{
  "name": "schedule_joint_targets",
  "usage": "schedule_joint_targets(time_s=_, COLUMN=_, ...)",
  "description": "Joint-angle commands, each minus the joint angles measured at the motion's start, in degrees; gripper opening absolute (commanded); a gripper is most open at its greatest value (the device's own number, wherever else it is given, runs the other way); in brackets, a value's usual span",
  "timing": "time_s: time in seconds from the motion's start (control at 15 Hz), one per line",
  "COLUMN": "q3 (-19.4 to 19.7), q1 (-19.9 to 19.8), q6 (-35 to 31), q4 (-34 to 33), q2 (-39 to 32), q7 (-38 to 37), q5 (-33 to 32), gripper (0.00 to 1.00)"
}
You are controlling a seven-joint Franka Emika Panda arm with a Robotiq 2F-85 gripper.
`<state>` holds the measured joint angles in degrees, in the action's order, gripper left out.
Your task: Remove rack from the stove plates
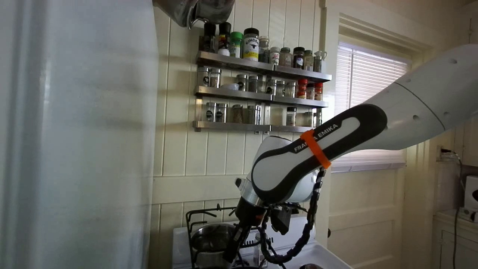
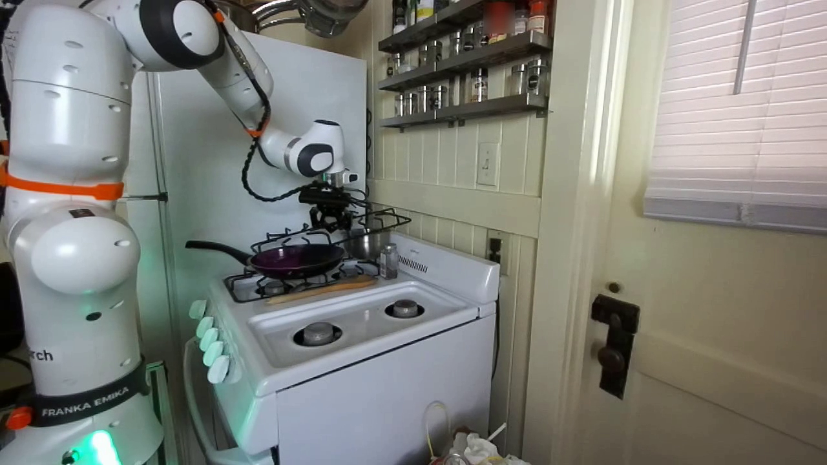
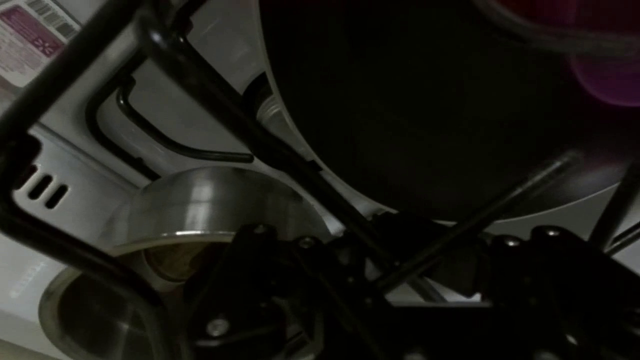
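Cream panelled wall, steel shelves with jars. Daylight through lowered white blind on door. Tall white fridge.

White stove tabletop carries long brown wooden utensil, lying; clear glass jar, upright; black metal grate; round grey burners set in.
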<state>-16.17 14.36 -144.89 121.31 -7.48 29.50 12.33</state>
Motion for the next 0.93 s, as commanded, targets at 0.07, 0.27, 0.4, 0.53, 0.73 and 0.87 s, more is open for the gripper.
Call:
schedule_joint_targets(time_s=0.07, q3=-1.31, q1=-1.39, q6=3.88, q4=-2.90, q2=-0.79, q7=2.11, q5=1.81, gripper=0.00)
schedule_joint_targets(time_s=0.27, q3=-1.69, q1=-1.71, q6=5.59, q4=-3.84, q2=-1.43, q7=2.28, q5=2.23, gripper=0.00)
schedule_joint_targets(time_s=0.4, q3=-1.79, q1=-1.81, q6=7.04, q4=-4.38, q2=-1.71, q7=1.76, q5=2.52, gripper=0.00)
schedule_joint_targets(time_s=0.53, q3=-1.81, q1=-1.92, q6=7.78, q4=-4.78, q2=-1.87, q7=1.76, q5=3.07, gripper=0.00)
schedule_joint_targets(time_s=0.73, q3=-1.74, q1=-2.13, q6=7.75, q4=-5.07, q2=-2.35, q7=1.89, q5=3.69, gripper=0.00)
schedule_joint_targets(time_s=0.87, q3=-1.75, q1=-2.30, q6=7.70, q4=-5.11, q2=-2.63, q7=1.99, q5=3.94, gripper=0.00)
